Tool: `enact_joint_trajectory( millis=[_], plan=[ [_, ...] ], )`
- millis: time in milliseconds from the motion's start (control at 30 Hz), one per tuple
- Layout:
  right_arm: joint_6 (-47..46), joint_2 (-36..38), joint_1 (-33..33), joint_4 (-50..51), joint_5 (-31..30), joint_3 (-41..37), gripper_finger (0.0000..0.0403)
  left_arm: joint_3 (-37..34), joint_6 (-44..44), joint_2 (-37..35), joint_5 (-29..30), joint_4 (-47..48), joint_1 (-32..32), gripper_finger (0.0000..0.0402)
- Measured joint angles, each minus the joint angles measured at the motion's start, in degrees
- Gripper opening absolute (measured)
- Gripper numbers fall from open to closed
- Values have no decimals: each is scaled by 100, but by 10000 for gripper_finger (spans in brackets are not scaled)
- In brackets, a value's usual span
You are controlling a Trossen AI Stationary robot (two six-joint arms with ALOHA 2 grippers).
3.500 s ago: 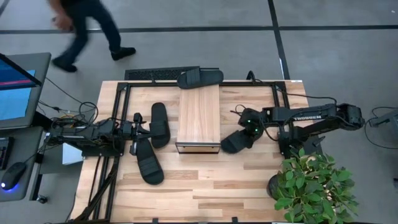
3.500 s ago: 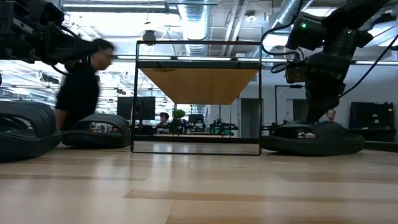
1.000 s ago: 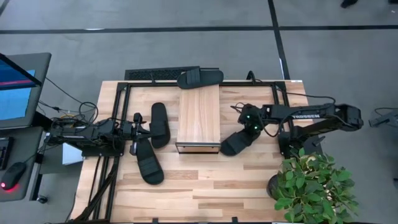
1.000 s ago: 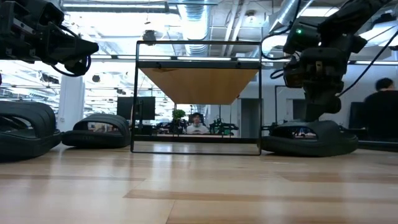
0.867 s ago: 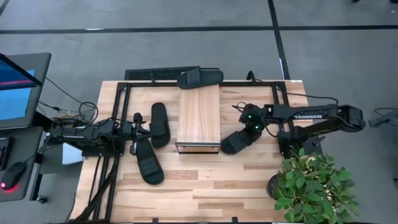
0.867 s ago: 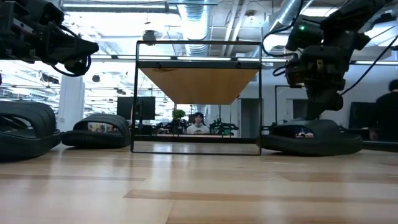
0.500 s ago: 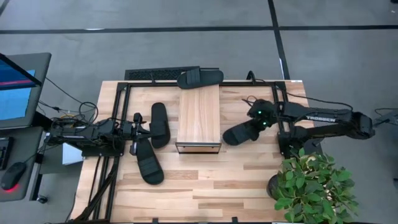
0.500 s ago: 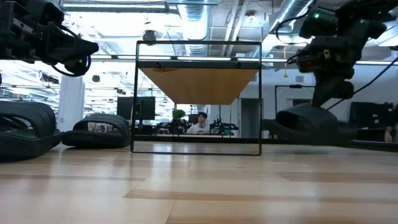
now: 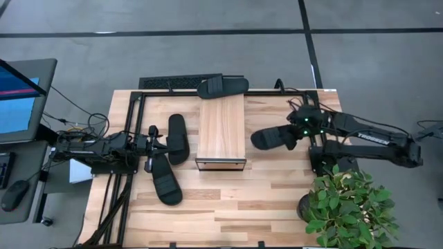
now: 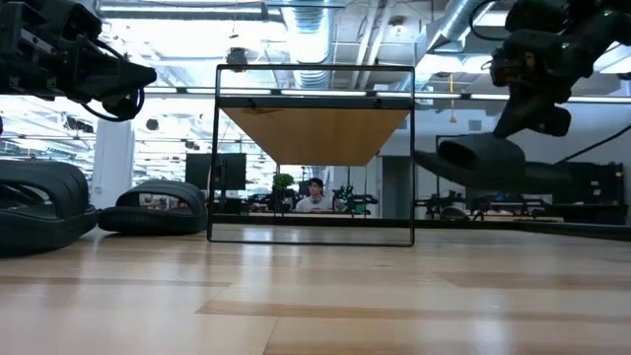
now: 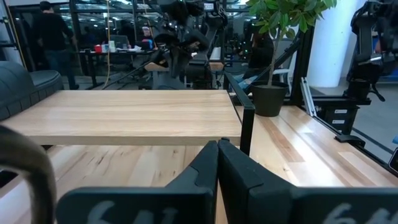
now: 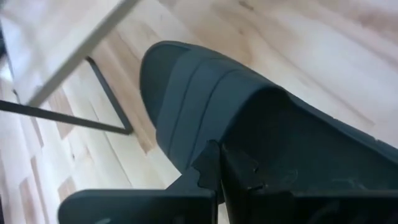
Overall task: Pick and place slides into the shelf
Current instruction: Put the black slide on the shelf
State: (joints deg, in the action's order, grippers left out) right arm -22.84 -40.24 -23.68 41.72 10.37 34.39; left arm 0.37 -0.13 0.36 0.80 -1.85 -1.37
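Right end effector [image 9: 296,135] is clamped on a black slide [image 9: 271,138], holding it lifted clear of the bench [image 9: 228,207], just right of the shelf [image 9: 221,131]; in the low view the slide [image 10: 481,156] hangs in the air under the end effector [image 10: 532,118], roughly level and about mid-height against the shelf frame [image 10: 314,158]. The right wrist view shows the closed fingers [image 12: 217,168] pinched on the slide's edge [image 12: 205,93], with the shelf's dark frame leg [image 12: 106,93] close beside the toe. Left end effector [image 9: 149,133] sits raised at the left of the bench, fingers together and holding nothing, pointing toward the shelf; the left wrist view shows the two fingers [image 11: 219,163] pressed shut, with the shelf's wood top [image 11: 124,115] ahead. Two slides lie on the bench left of the shelf: one [image 9: 178,138] just beside the shelf, one [image 9: 165,180] nearer, angled, its far end close to the left end effector. A fourth slide [image 9: 223,86] lies crosswise on the far end of the shelf's top. The shelf stands mid-bench, nothing else on its top. A potted plant [image 9: 349,207] is at the near right corner.
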Motion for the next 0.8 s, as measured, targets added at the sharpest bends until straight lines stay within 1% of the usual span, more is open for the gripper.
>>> enact_joint_trajectory(
  millis=[167,400,633,800],
  plan=[
    [177,277,-172,0,-41,103,0,0,7,0,0,0,0,0],
    [345,435,-285,19,-44,565,0,0,20,0,0,0,0,0],
    [441,425,-283,169,-47,1049,0,1,-18,1,1,0,1,0],
    [541,170,-268,163,-11,1356,0,0,-7,1,1,0,0,0]
  ],
)
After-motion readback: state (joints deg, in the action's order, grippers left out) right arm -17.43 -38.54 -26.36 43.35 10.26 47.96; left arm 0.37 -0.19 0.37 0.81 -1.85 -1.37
